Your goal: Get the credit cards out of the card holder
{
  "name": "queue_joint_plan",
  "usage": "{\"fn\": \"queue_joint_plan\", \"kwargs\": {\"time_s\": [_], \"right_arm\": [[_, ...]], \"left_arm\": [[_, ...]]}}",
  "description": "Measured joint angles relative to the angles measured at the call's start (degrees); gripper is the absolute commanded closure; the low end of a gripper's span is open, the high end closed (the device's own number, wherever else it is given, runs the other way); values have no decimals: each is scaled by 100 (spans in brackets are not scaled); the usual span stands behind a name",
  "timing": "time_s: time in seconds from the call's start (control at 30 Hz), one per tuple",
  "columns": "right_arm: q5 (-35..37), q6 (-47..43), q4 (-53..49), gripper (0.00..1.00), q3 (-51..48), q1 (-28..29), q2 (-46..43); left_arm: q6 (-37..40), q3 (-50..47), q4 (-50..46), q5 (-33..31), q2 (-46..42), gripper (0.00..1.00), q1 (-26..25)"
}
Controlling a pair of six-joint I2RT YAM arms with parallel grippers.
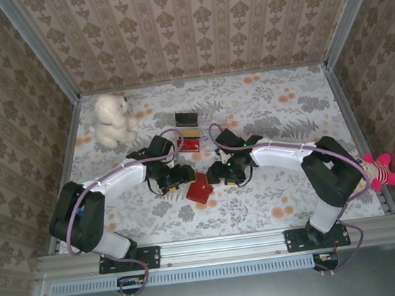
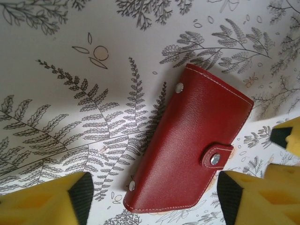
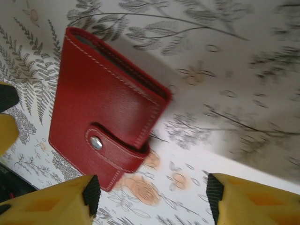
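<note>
inventory, table with white fern-and-flower printed cloth (image 1: 279,110), listed left to right.

1. white plush teddy bear (image 1: 114,120): sits at 10 o'clock from the table's middle, near the far left corner, well apart from both arms.

2. left gripper (image 1: 184,175): black two-finger tool with yellow foam pads, at 9 o'clock of the holder and just beside it. in its wrist view the left gripper (image 2: 154,199) stands wide, with one pad (image 2: 82,197) at 7 o'clock and the other at 5 o'clock. it grips nothing; the holder's near end lies between the pads, and whether they touch it cannot be told.

3. dark block with red printed packet (image 1: 188,131): small pile at 12 o'clock of the holder, apart from it.

4. small red leather book-like card holder (image 1: 201,188): lies flat on the cloth at the table's middle, between the two grippers. it is folded closed (image 2: 187,145), its side tab fastened by a metal snap (image 3: 96,143).

5. right gripper (image 1: 218,175): same make, at 3 o'clock of the holder and just beside it. its wrist view shows the right gripper (image 3: 153,194) wide, with bare cloth between the pads; the holder lies at 10 o'clock of that gap.

6. pink striped soft doll (image 1: 380,170): at 3 o'clock, lying across the table's right rail.
</note>
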Motion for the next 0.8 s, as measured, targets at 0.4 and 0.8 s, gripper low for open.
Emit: {"fn": "queue_joint_plan", "kwargs": {"time_s": [0.4, 0.8], "right_arm": [[317, -90, 293, 61, 551, 155, 756], [485, -411, 710, 56, 979, 160, 1071]], "left_arm": [[-46, -256, 361, 66, 122, 46, 0], [-348, -601, 979, 420, 166, 53, -15]]}}
